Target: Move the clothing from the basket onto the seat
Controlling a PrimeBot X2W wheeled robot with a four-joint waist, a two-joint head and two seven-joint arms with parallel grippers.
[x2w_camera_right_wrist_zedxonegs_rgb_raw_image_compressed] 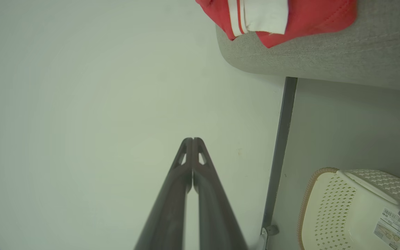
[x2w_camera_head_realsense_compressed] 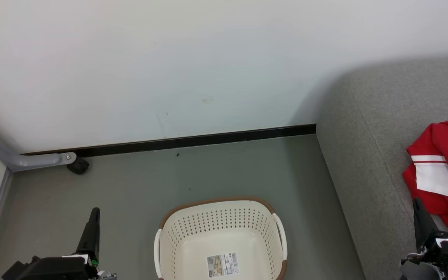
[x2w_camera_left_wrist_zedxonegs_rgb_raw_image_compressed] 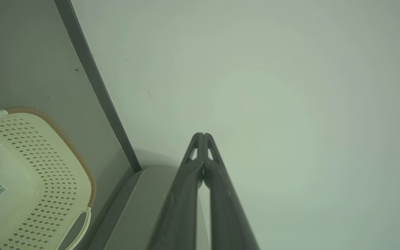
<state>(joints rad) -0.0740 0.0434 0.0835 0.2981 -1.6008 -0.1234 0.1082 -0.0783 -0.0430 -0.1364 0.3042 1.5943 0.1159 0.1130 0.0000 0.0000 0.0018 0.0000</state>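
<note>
The cream-white basket point(x2w_camera_head_realsense_compressed: 220, 241) with a brown rim sits on the grey floor, bottom centre of the head view, holding nothing but its label sticker point(x2w_camera_head_realsense_compressed: 223, 265). Red clothing point(x2w_camera_head_realsense_compressed: 440, 175) with white panels lies on the grey seat point(x2w_camera_head_realsense_compressed: 368, 155) at the right. My left gripper point(x2w_camera_head_realsense_compressed: 94, 210) is shut and holds nothing, at the lower left, left of the basket. My right gripper point(x2w_camera_head_realsense_compressed: 417, 202) is shut and holds nothing, over the seat just below the clothing. In the left wrist view the gripper point(x2w_camera_left_wrist_zedxonegs_rgb_raw_image_compressed: 203, 134) points at the wall beside the basket point(x2w_camera_left_wrist_zedxonegs_rgb_raw_image_compressed: 30, 180). The right wrist view has the gripper point(x2w_camera_right_wrist_zedxonegs_rgb_raw_image_compressed: 192, 139), clothing point(x2w_camera_right_wrist_zedxonegs_rgb_raw_image_compressed: 290, 21), seat point(x2w_camera_right_wrist_zedxonegs_rgb_raw_image_compressed: 325, 59) and basket point(x2w_camera_right_wrist_zedxonegs_rgb_raw_image_compressed: 342, 211).
A white wall point(x2w_camera_head_realsense_compressed: 169, 66) with a black baseboard point(x2w_camera_head_realsense_compressed: 193, 140) runs behind the basket. A grey metal leg with a black foot point(x2w_camera_head_realsense_compressed: 78, 165) stands at the far left. Bare grey floor point(x2w_camera_head_realsense_compressed: 169, 175) lies between basket and wall.
</note>
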